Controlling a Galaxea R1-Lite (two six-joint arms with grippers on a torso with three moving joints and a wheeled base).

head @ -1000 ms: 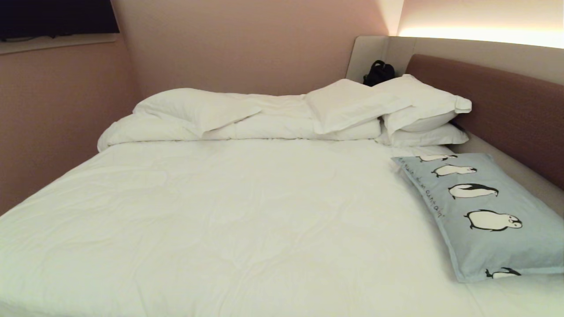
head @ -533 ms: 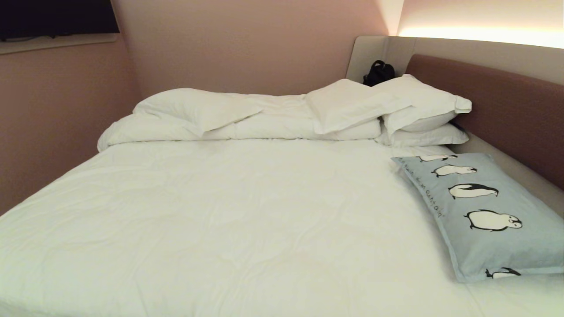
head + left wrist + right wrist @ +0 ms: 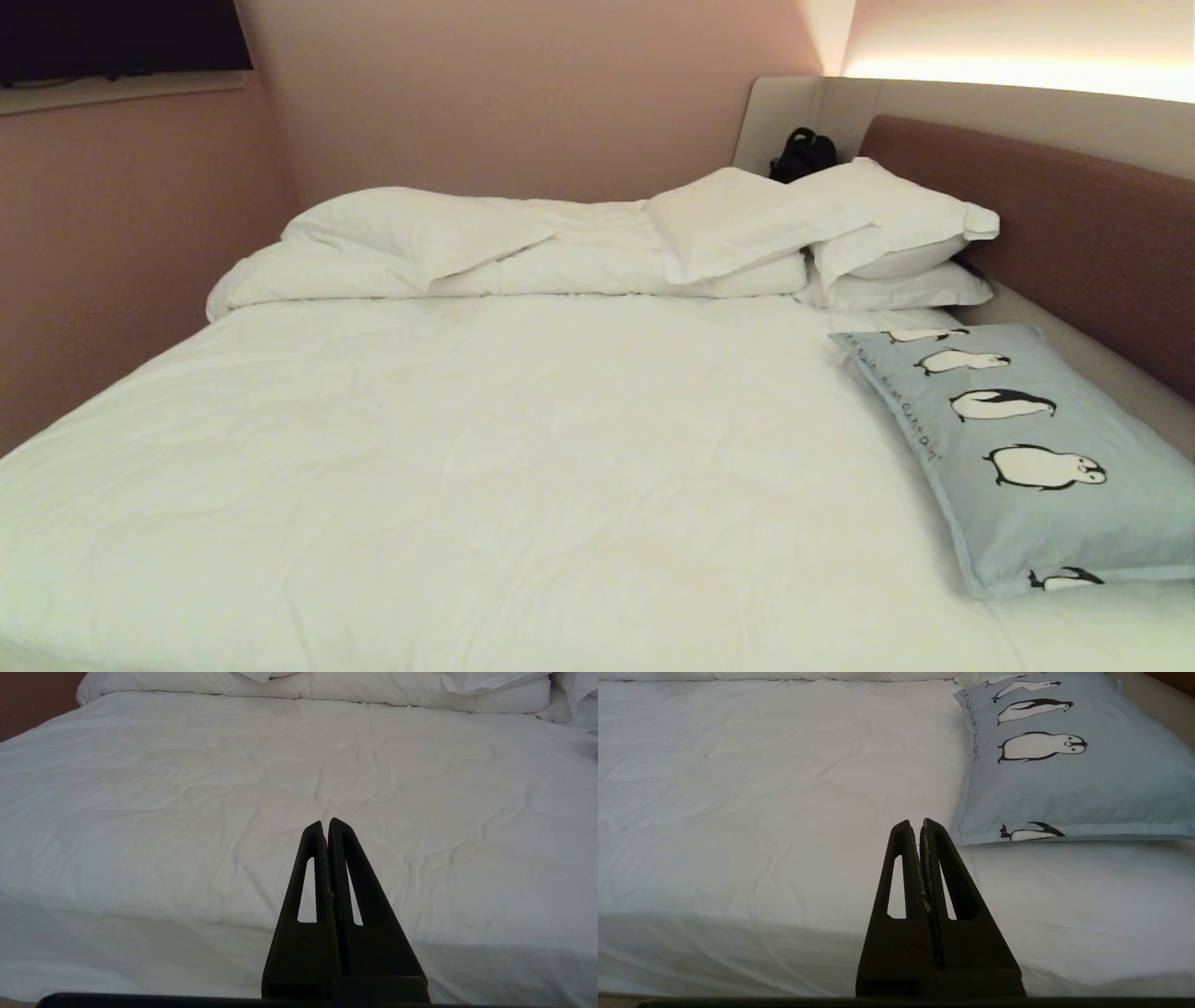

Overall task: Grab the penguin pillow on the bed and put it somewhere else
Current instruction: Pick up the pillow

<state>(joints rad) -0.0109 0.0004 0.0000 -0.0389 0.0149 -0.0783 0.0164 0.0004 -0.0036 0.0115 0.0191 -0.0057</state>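
Observation:
The penguin pillow (image 3: 1027,448), light blue with a row of black-and-white penguins, lies flat at the right side of the bed (image 3: 485,467), close to the brown headboard (image 3: 1074,224). In the right wrist view the same pillow (image 3: 1045,774) lies ahead and to one side of my right gripper (image 3: 914,822), which is shut and empty, short of the pillow's near corner. My left gripper (image 3: 325,822) is also shut and empty, pointing over bare white sheet (image 3: 187,812). Neither arm shows in the head view.
White pillows (image 3: 896,233) are stacked at the headboard corner, and a folded white duvet (image 3: 485,252) runs along the far side. A small black object (image 3: 801,154) sits behind the pillows. Pink walls close the far and left sides.

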